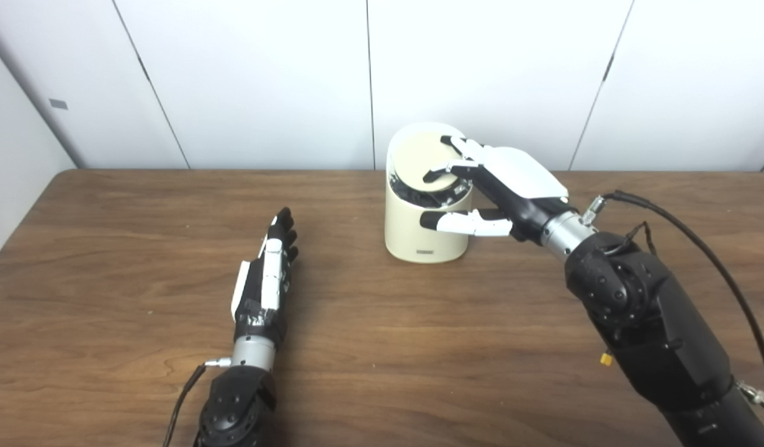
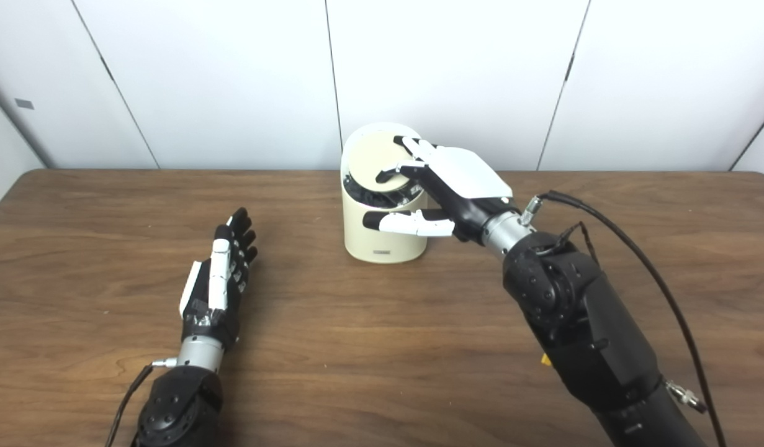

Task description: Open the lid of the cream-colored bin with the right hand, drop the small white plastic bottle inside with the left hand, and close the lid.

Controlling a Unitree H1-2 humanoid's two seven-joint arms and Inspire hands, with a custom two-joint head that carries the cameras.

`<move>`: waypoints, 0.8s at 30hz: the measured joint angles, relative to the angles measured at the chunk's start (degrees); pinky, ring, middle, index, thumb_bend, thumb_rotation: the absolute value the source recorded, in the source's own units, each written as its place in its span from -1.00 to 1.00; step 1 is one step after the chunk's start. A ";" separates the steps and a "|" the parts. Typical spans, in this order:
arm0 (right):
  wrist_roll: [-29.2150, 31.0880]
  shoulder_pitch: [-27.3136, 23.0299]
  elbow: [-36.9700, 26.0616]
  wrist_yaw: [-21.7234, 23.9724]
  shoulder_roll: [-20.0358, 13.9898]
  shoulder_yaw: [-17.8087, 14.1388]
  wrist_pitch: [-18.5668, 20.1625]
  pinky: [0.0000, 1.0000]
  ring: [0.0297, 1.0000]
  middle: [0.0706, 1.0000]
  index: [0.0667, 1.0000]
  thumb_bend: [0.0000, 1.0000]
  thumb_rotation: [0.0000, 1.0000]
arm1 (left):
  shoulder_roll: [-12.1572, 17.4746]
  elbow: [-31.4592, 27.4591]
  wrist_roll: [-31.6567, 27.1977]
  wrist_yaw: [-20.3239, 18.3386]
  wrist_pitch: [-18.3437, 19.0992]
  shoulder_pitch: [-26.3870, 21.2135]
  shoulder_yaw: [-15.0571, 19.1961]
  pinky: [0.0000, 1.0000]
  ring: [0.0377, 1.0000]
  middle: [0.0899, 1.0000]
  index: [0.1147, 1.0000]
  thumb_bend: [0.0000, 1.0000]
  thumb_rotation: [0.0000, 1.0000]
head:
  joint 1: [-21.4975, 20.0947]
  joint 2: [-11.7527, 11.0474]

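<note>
The cream-colored bin (image 1: 413,233) stands at the back middle of the table. Its round lid (image 1: 416,158) is tilted, with a dark gap showing along its front edge. My right hand (image 1: 512,180) reaches over the bin from the right. Its fingers rest on the right part of the lid and its thumb lies stretched along the bin's front wall, not clamped on anything. My left hand (image 1: 267,279) is held open and empty above the table, left of the bin and nearer to me, fingers pointing away. No small white bottle shows in either view.
The brown wooden table (image 1: 382,347) runs to a white panelled wall behind the bin. A black cable (image 1: 698,236) loops off my right forearm over the table's right side.
</note>
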 measured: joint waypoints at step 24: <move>-0.03 0.27 -1.68 2.70 -0.27 -0.44 1.20 1.00 1.00 1.00 0.64 0.37 1.00 | -0.03 -0.07 -0.26 0.08 -0.03 -0.03 -0.11 1.00 1.00 1.00 1.00 0.11 1.00 | 0.09 0.18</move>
